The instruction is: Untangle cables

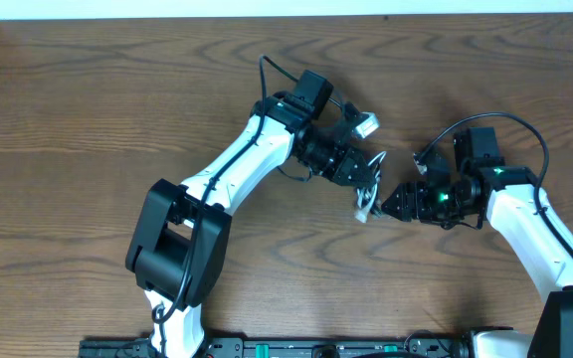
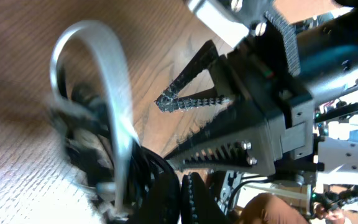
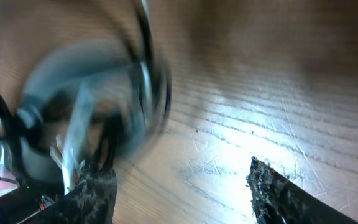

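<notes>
Your left gripper point(image 2: 184, 198) is clenched on the tangled bundle of thin white and black cords point(image 2: 122, 155). Your right gripper point(image 3: 178, 175) stands released, jaws apart, just beside it.

Brown wood-grain table point(image 1: 68, 149), white strip point(image 1: 167, 8) along far edge, soft glare point(image 3: 241, 155)

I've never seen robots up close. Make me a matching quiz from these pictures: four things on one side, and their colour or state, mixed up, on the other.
Things:
1. left pincer
2. right pincer
3. white cable
4. table

Colour or state:
a. open, fingers well apart
b. brown wood
c. bent in an arching loop
d. shut

Pairs: 1-d, 2-a, 3-c, 4-b
</notes>
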Controlling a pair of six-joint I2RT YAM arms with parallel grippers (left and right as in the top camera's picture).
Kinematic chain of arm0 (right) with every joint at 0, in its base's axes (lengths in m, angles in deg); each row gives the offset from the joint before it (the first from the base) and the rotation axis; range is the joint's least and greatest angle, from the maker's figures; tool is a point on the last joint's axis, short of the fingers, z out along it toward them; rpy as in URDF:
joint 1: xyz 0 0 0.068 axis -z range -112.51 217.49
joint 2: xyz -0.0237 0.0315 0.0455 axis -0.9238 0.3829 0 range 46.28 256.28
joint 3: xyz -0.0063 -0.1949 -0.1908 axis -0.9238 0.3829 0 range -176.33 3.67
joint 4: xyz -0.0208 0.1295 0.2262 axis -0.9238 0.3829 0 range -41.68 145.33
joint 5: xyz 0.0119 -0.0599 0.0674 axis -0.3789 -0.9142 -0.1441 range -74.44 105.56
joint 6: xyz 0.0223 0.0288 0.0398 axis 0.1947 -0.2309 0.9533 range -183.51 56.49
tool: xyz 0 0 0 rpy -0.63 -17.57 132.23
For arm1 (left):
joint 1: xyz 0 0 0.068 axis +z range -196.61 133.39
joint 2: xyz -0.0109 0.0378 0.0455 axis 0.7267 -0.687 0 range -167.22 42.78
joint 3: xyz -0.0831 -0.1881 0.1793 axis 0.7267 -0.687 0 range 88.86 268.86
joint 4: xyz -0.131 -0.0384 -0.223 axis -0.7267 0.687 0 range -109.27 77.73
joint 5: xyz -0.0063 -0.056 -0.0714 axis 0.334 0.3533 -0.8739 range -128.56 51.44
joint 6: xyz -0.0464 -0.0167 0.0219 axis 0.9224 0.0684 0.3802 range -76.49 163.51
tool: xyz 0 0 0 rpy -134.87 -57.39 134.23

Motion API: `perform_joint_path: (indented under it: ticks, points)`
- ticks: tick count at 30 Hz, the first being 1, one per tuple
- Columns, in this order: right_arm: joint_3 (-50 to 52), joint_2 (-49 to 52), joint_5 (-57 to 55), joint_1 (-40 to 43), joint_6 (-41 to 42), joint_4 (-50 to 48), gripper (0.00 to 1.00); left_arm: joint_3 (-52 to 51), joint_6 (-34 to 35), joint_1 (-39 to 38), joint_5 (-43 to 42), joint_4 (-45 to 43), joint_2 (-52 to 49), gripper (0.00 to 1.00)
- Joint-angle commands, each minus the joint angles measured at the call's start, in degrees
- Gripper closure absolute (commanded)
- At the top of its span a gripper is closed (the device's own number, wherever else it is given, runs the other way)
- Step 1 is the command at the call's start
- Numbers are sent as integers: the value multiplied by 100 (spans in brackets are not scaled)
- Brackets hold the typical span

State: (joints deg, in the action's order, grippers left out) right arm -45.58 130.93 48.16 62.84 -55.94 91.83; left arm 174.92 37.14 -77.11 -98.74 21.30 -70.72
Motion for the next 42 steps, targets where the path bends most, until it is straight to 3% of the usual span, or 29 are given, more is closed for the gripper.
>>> perform_joint_path:
  ticks: [1,4,9,11,12,13,16,20,28,34,42]
  points:
    - [74,39,275,-39,11,-37,28,42,175,48,-365,-9,13,92]
    - [74,39,249,-39,11,-101,22,42,173,48,-166,83,13,93]
    - [74,39,-107,-39,13,-122,17,42,177,26,1652,737,13,92]
    - [74,39,-313,-39,81,-105,15,42,234,28,2203,745,13,66]
    - [74,39,-442,-39,199,-103,14,42,339,28,2400,699,13,59]
    - [74,39,-575,-39,323,-90,12,42,546,28,2649,623,13,55]
    - [74,39,-704,-39,439,-83,11,42,1379,28,3150,363,13,53]
    - [74,39,-699,-39,442,-85,10,42,3571,9,3191,79,7,53]
    - [74,39,-699,-39,439,-81,9,42,7108,-372,3292,76,0,50]
    - [74,39,-699,-39,439,-59,9,42,8037,-710,4011,42,-11,50]
    - [74,39,-697,-39,439,-15,9,39,8212,-879,4433,24,-341,50]
